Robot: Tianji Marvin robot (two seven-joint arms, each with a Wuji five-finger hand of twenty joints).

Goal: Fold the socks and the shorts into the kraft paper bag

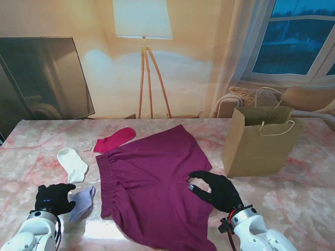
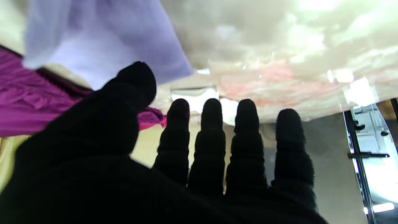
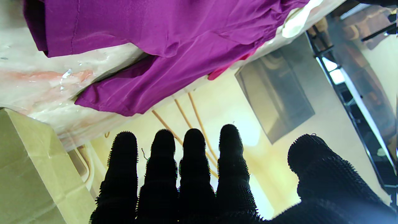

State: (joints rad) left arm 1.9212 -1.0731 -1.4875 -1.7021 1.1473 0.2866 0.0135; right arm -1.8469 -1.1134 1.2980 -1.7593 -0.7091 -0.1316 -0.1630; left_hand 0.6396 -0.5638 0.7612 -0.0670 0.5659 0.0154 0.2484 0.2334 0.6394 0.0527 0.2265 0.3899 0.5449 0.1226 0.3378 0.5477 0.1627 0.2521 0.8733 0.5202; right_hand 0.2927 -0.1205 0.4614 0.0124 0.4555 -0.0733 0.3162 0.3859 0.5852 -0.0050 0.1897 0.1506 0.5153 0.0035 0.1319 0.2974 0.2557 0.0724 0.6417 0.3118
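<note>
Purple shorts [image 1: 149, 183] lie spread flat in the middle of the marble table [image 1: 42, 141]. My right hand [image 1: 217, 191] hovers open over their right edge, fingers extended and holding nothing. A white sock [image 1: 72, 164], a pink sock [image 1: 114, 139] and a lavender sock [image 1: 81, 203] lie left of the shorts. My left hand [image 1: 53, 198] is open beside the lavender sock [image 2: 102, 40], empty. The kraft paper bag [image 1: 260, 141] stands upright at the right, its mouth open. The shorts [image 3: 161, 37] and the bag's wall [image 3: 28, 174] show past my right fingers [image 3: 192, 174].
A floor lamp [image 1: 144, 57] and a dark screen [image 1: 44, 78] stand behind the table's far edge. A sofa with cushions [image 1: 293, 99] sits behind the bag. A small clear wrapper [image 1: 84, 145] lies near the pink sock.
</note>
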